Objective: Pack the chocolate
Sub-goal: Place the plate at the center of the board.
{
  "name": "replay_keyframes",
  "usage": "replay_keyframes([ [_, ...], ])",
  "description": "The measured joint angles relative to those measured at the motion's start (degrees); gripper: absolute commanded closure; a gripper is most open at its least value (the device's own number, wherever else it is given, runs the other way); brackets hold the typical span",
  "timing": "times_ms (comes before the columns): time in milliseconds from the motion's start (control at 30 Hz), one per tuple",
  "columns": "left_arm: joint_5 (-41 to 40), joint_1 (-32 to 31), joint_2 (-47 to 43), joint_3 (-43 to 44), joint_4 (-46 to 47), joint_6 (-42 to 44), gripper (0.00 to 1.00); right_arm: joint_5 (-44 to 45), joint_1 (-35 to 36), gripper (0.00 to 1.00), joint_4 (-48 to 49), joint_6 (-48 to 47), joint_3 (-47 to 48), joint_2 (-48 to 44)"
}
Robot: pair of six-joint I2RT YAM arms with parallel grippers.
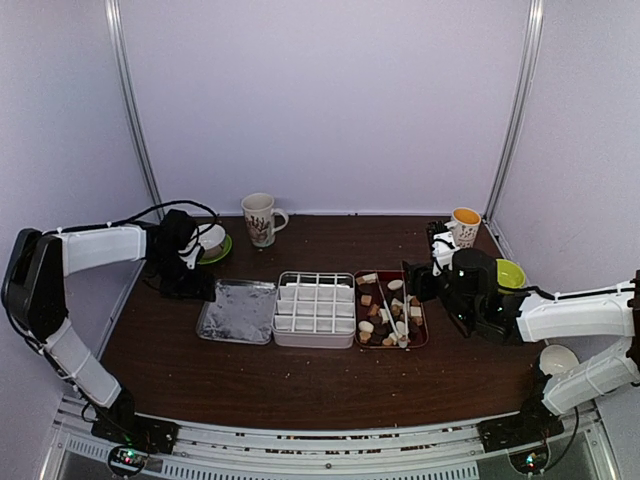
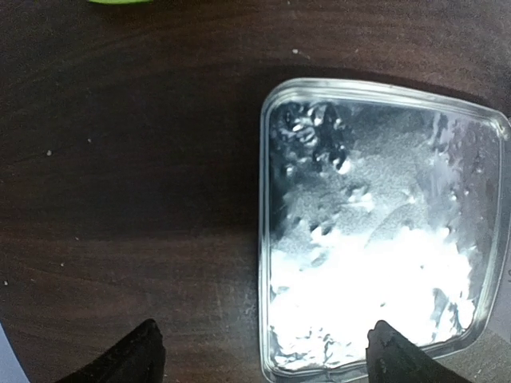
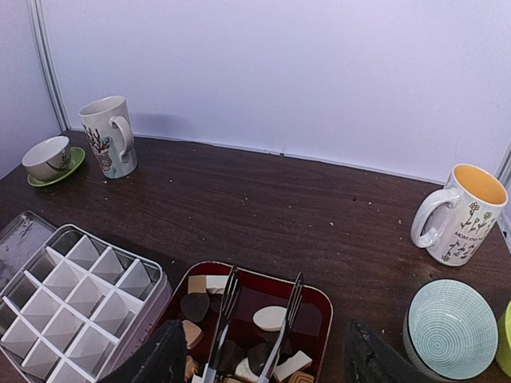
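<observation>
The chocolate (image 1: 385, 310) is a heap of small dark, tan and white pieces in a dark red tray (image 1: 423, 335); the right wrist view shows a white oval piece (image 3: 275, 317) and a dark one (image 3: 194, 306). Metal tongs (image 3: 257, 323) lie on the pieces, tips toward the back. A white divided box (image 1: 315, 308) stands left of the tray, its cells empty. A silver lid (image 1: 238, 312) lies left of the box. My right gripper (image 1: 420, 283) (image 3: 267, 363) is open above the tray's right side, not touching the tongs. My left gripper (image 1: 198, 290) (image 2: 267, 363) is open over the lid's (image 2: 383, 239) left edge.
A patterned white mug (image 1: 260, 218) and a cup on a green saucer (image 1: 210, 242) stand at the back left. A yellow-lined mug (image 1: 464, 226), a green bowl (image 1: 510, 272) and a striped pale bowl (image 3: 451, 327) stand at the right. A white bowl (image 1: 558, 358) sits by the right arm.
</observation>
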Motion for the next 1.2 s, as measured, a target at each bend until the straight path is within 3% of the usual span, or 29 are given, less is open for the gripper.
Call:
replay_keyframes([
  [100,-0.8,0.0,-2.7,-0.2,0.2,0.0,0.02,-0.5,0.0,0.32,0.0,0.0,0.0,0.0],
  [867,-5.0,0.0,-33.2,-14.4,22.9,6.5,0.02,-1.2,0.0,0.31,-0.2,-0.1,0.4,0.9],
  [1200,-10.1,0.0,-41.8,-28.0,39.5,15.3,0.02,-1.4,0.0,0.30,-0.2,-0.2,0.4,1.1],
])
